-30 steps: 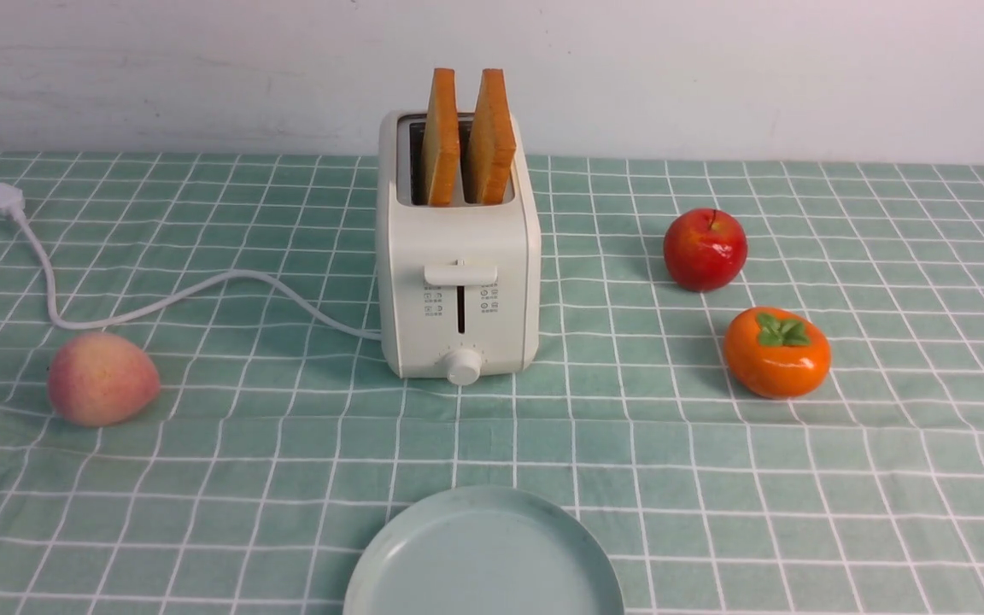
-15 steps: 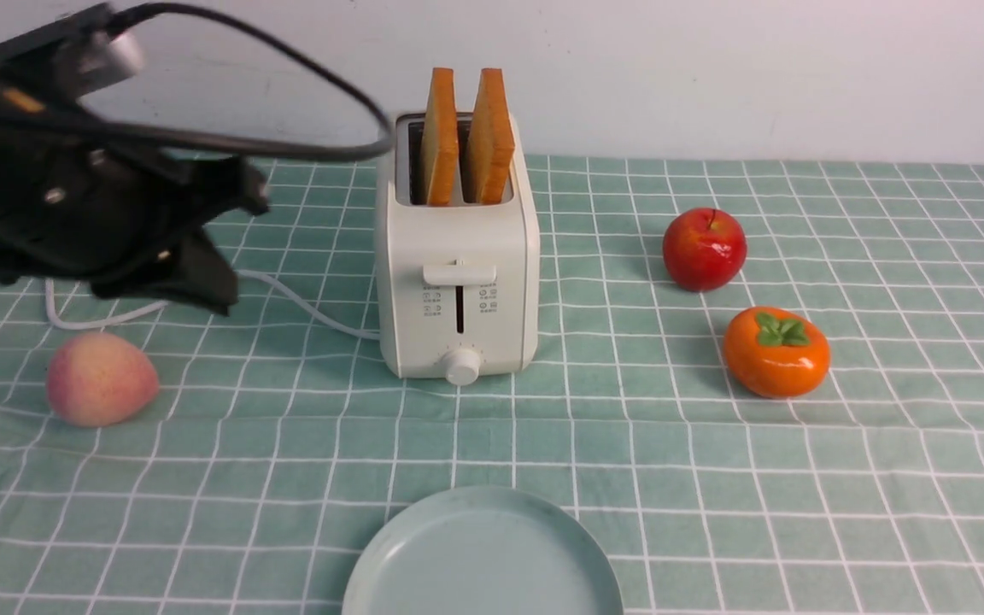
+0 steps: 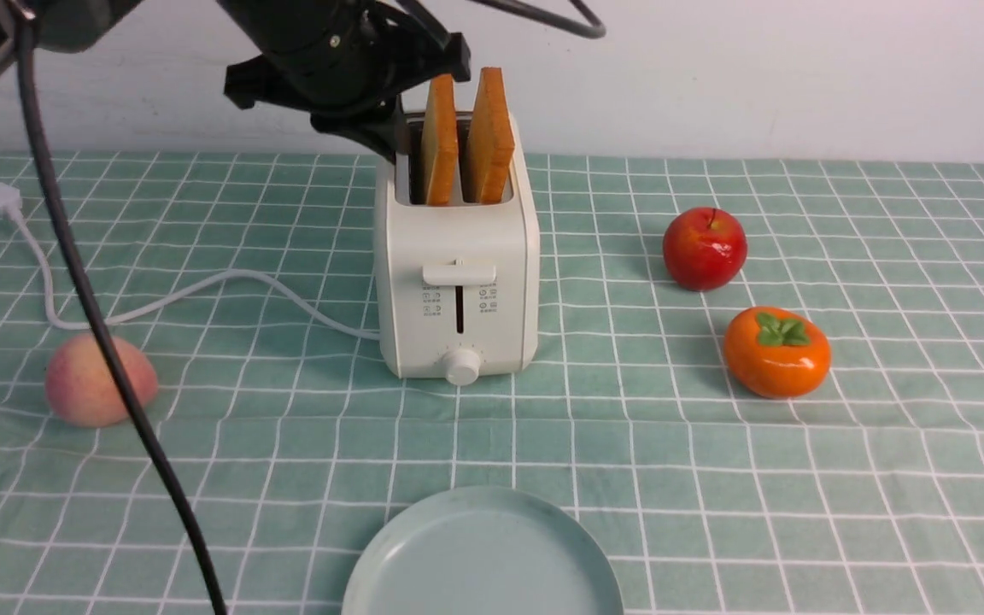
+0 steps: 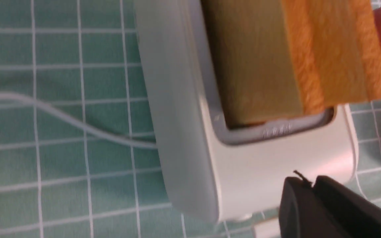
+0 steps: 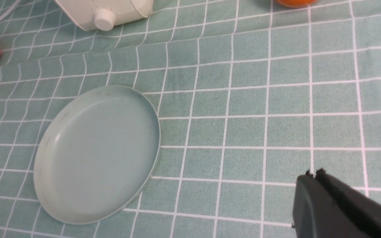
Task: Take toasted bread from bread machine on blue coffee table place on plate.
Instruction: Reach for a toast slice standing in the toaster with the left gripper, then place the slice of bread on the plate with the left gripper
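The bread machine (image 3: 458, 265) is a cream-white toaster standing mid-way back on the blue coffee table (image 3: 714, 478), which wears a mint grid cloth. Two slices of toasted bread (image 3: 441, 141) (image 3: 492, 137) stand upright in its slots. My left gripper (image 3: 381, 128) hovers at the toaster's top left corner, just beside the left slice. In the left wrist view its fingers (image 4: 309, 180) are shut and hold nothing, with the toast (image 4: 253, 66) just beyond them. The plate (image 3: 483, 555) lies empty at the front edge. My right gripper (image 5: 313, 173) is shut, empty, high over the cloth beside the plate (image 5: 94, 152).
A peach (image 3: 82, 380) lies at the left. An apple (image 3: 704, 249) and a persimmon (image 3: 776, 352) sit right of the toaster. The white power cord (image 3: 202, 286) trails left to its plug (image 3: 5, 198). My left arm's black cable (image 3: 116, 367) hangs across the left foreground.
My left arm came in from the left and swung down and right to the toaster's top left corner, its cable now hanging across the left foreground. Toast, toaster and plate have not moved.
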You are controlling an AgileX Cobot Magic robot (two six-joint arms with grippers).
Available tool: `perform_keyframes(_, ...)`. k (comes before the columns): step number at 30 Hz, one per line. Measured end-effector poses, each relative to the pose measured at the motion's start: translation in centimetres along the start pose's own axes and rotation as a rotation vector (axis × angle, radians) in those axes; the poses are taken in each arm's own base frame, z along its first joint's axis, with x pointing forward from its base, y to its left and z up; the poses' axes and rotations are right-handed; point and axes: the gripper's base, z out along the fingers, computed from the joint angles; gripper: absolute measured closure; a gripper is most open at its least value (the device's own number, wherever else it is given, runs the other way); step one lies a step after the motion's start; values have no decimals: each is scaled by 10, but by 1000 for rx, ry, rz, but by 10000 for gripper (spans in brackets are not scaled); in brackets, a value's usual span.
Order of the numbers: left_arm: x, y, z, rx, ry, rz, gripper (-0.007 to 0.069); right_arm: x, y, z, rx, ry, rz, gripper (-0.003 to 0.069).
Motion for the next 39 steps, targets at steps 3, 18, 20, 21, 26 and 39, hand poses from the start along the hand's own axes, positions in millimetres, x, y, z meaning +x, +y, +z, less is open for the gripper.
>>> perform_keyframes(3, -9, -3, 11, 25, -48, 23, 410, 0, 0, 0, 5, -3, -6, 673)
perform_keyframes(18, -11, 10, 76, -51, -98, 75, 391, -1, -1, 0, 9, -8, -11, 661)
perform_keyframes(20, -12, 9, 73, -55, -103, 79, 543, -1, -1, 0, 9, -7, -11, 659)
perform_keyframes(21, -12, 8, 69, -54, -110, 83, 561, -1, -1, 0, 9, -7, -11, 659)
perform_keyframes(26, -20, -12, 21, -23, -190, 115, 547, -1, -1, 0, 9, -8, -11, 657)
perform_keyframes(39, 30, -26, -125, 87, -37, 170, 547, -10, 7, -1, -74, -104, 2, 656)
